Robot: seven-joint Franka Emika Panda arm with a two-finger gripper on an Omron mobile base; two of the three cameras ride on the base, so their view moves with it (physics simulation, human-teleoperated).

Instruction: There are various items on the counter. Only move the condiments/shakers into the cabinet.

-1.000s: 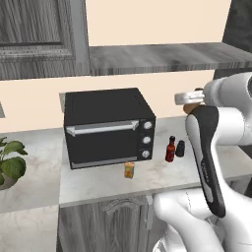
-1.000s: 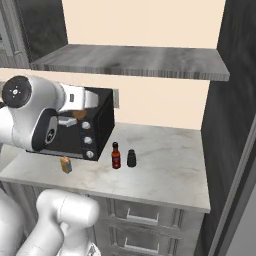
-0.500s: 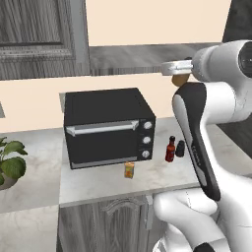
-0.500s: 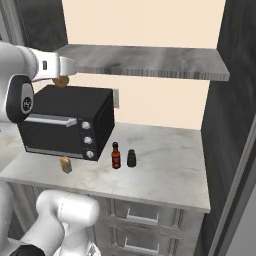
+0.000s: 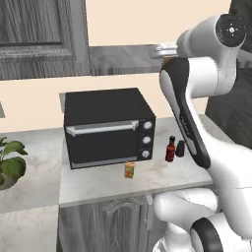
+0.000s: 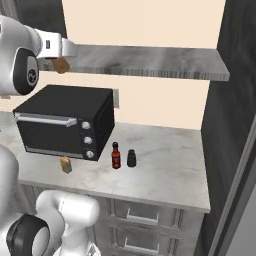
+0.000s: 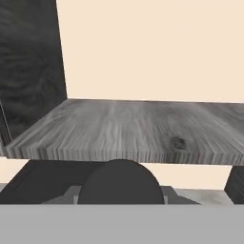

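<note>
Even, bright, diffuse rendered light; soft shadow beneath the oven (image 5: 108, 129); no glare; slight softness throughout; no edge distortion.

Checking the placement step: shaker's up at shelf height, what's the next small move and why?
Probably push forward over the shelf board, then lower. In the right base view the gripper, shut on the tan shaker, sits at the board's front left corner, not yet over it. The hand view shows the shaker's black cap just below the front edge, so a slight lift first looks wise.
</note>
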